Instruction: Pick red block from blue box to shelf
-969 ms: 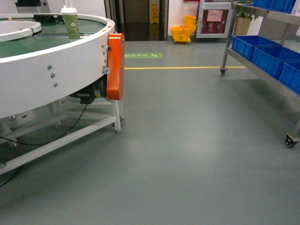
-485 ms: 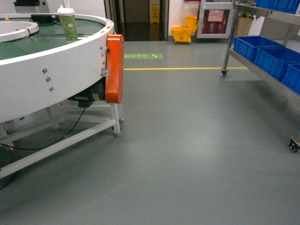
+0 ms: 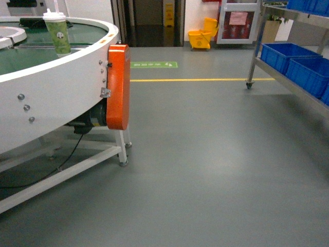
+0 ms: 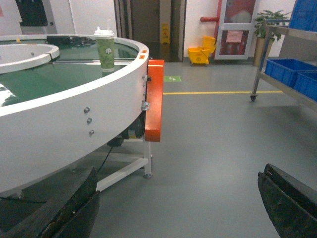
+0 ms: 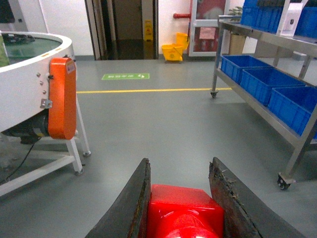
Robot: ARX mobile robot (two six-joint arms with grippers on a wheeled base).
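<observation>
Now my right claw (image 5: 181, 198) pinches the small glossy red plastic block (image 5: 184, 214) by opposite flat sides, well short of the stainless-steel shelf (image 5: 277, 119) with its dark blue crates. Light, stiff, probably slick: I'd grip firmly. My left claw (image 4: 178, 203) hangs spread, empty.

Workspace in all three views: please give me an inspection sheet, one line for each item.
Surface: grey floor, bare where seen.
Job's things: red block held between the right gripper's fingers; shelf stands at the right with blue crates; blue box not seen.
Clutter: paper cup stands on the round conveyor table.
Grippers: right gripper shut on the red block; left gripper open, nothing between its fingers.
Cables: black cable hangs under the table.
Surroundings: yellow floor line, yellow mop bucket, orange guard.
</observation>
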